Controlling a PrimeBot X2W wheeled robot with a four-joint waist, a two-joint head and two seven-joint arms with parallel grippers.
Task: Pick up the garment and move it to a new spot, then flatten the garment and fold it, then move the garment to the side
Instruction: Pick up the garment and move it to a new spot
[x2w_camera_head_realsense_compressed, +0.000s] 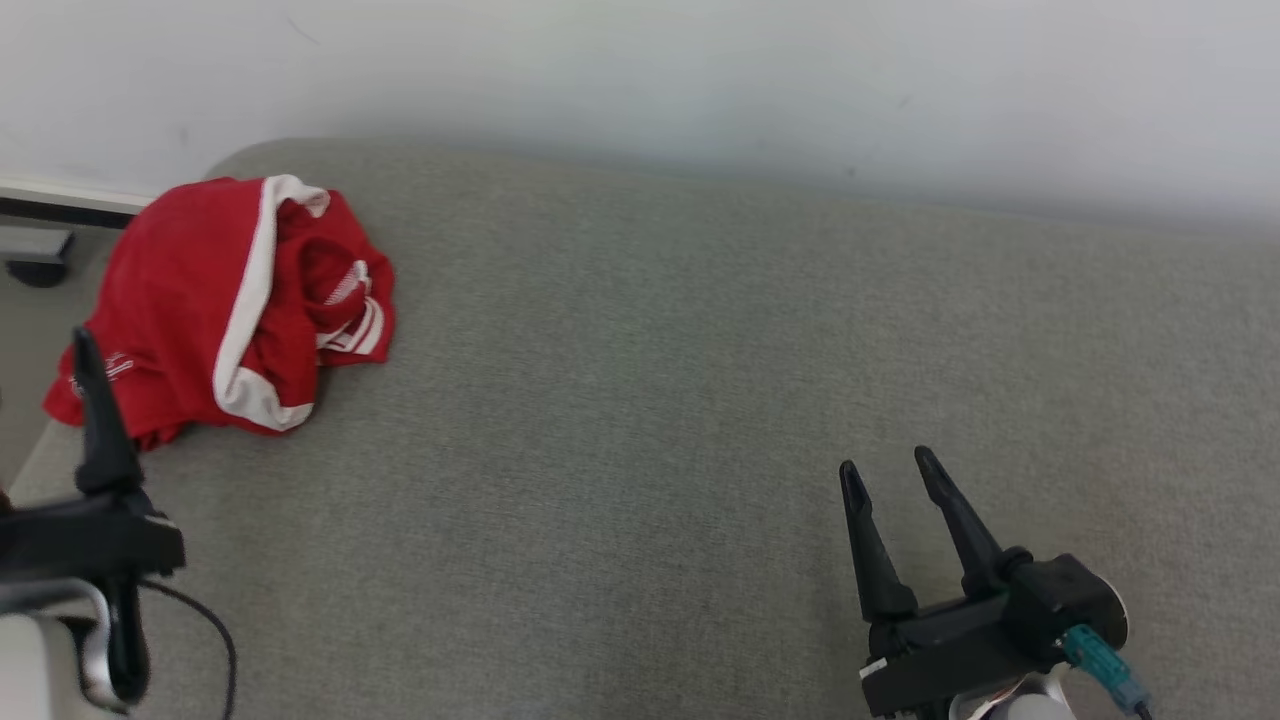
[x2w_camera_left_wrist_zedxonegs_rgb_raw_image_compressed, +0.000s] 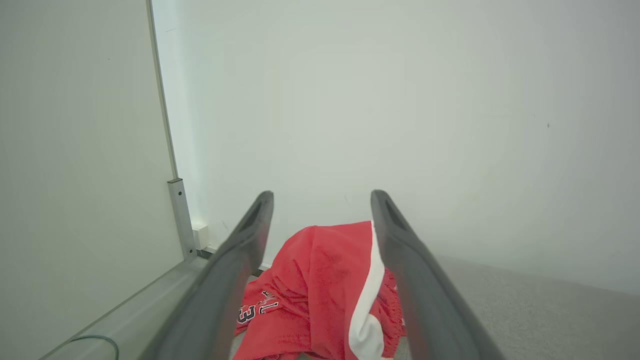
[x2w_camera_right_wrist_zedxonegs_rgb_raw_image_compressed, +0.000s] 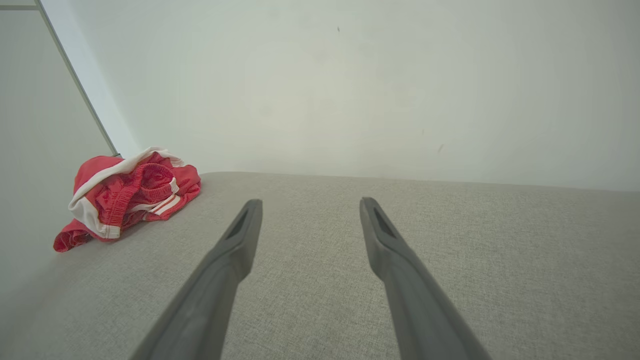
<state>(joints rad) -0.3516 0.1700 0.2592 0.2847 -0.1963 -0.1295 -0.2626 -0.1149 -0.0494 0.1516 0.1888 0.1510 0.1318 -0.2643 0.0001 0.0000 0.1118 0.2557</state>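
The garment (x2w_camera_head_realsense_compressed: 200, 300) is a crumpled heap of red cloth with white stripes, lying at the far left corner of the grey fabric surface (x2w_camera_head_realsense_compressed: 650, 400). One dark finger (x2w_camera_head_realsense_compressed: 98, 420) of my left gripper stands just in front of the heap's near edge, overlapping it in the head view. In the left wrist view that gripper (x2w_camera_left_wrist_zedxonegs_rgb_raw_image_compressed: 322, 200) is open, and the garment (x2w_camera_left_wrist_zedxonegs_rgb_raw_image_compressed: 320, 280) lies between and beyond its fingers, untouched. My right gripper (x2w_camera_head_realsense_compressed: 885, 470) is open and empty near the front right, far from the garment (x2w_camera_right_wrist_zedxonegs_rgb_raw_image_compressed: 125, 195); its wrist view shows the spread gripper (x2w_camera_right_wrist_zedxonegs_rgb_raw_image_compressed: 310, 205) over bare fabric.
A white wall (x2w_camera_head_realsense_compressed: 700, 70) runs along the back of the surface. The surface's left edge drops off beside the garment, with a dark base (x2w_camera_head_realsense_compressed: 40, 265) and a white panel (x2w_camera_left_wrist_zedxonegs_rgb_raw_image_compressed: 75, 150) beyond it. A black cable (x2w_camera_head_realsense_compressed: 215, 640) hangs by my left arm.
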